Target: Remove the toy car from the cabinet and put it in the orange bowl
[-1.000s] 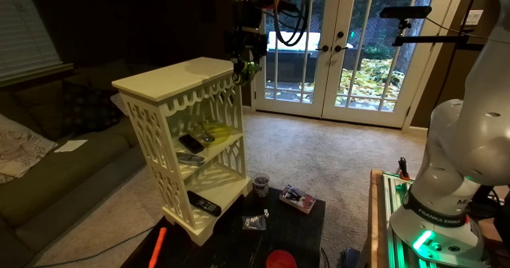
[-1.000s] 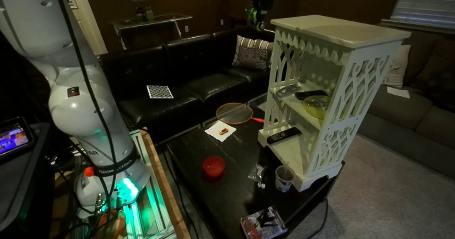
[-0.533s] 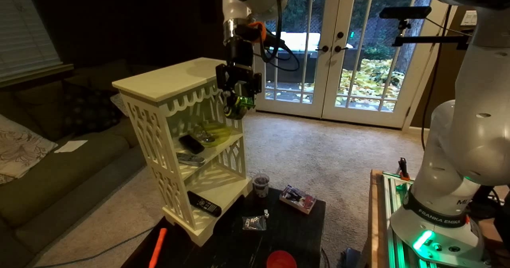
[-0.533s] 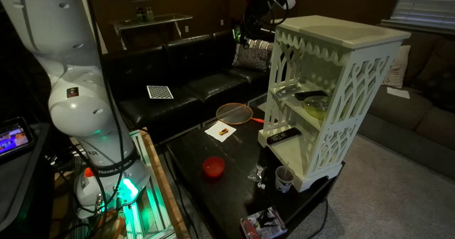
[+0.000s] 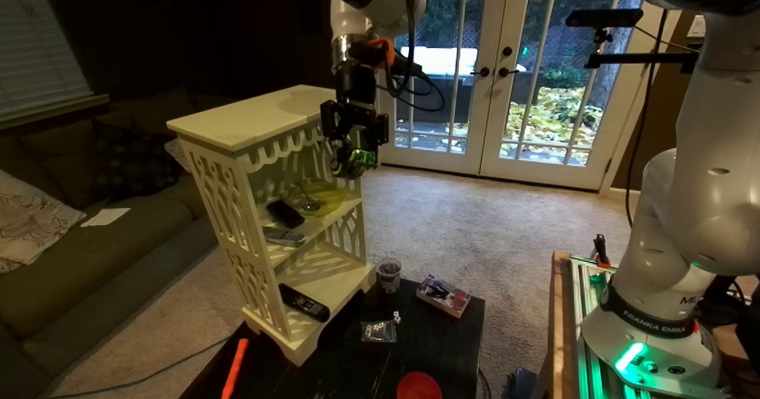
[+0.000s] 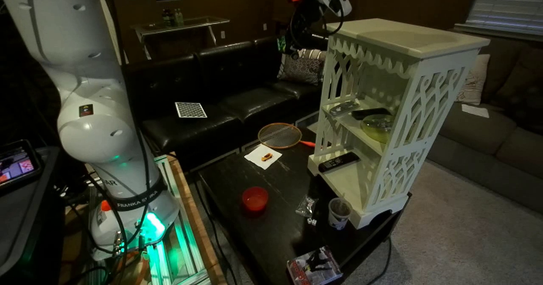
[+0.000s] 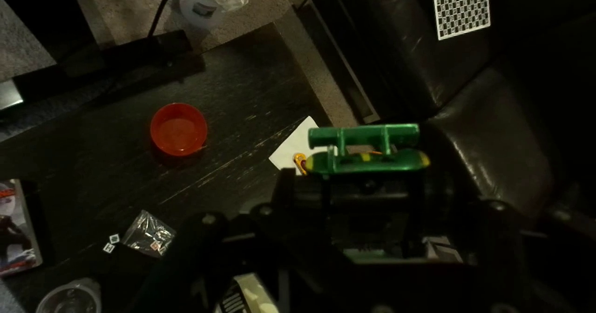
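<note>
Dark coffee table [image 7: 242, 85], dim light. Green-and-dark toy car [image 7: 368, 162], assuming that's the target, is out of the cabinet [image 6: 386, 88] and up in the air, gripper [image 5: 355, 152] closed in around it. Removal looks done. Remaining: get over the red-orange bowl [image 7: 178, 129], left of it in the wrist view, lower, let go.

Both exterior views from above, cabinet [image 5: 255, 117] in common; wrist view downward over table [image 7: 242, 98].
</note>
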You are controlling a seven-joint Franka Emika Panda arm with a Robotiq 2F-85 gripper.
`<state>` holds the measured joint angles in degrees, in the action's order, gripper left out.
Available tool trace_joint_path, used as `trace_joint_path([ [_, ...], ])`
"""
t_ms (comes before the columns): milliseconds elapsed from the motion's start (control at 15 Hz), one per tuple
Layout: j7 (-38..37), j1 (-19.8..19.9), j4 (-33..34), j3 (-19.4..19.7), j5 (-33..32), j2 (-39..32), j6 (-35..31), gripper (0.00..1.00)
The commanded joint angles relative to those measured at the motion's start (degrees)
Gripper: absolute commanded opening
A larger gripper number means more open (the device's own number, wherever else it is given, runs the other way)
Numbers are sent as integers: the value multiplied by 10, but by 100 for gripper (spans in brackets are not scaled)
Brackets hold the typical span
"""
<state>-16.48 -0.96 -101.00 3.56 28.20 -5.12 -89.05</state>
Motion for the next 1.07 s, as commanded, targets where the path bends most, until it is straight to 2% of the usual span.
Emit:
trace_joint_path([
  [0, 0, 0, -65, -17, -1, 7, -26, 47],
  [200, -1, -7, -147, -29, 0, 19, -42, 47],
  [533, -10, -26, -268, -55, 32, -4, -216, 47],
  [800, -48, -30, -315, -61, 49, -68, -326, 47],
  [867, -28, -28, -300, -62, 30, -45, -292, 47],
  [933, -27, -28, -307, -62, 29, -58, -302, 72],
  [1000, -25, -27, -306, -61, 29, -63, -302, 72],
])
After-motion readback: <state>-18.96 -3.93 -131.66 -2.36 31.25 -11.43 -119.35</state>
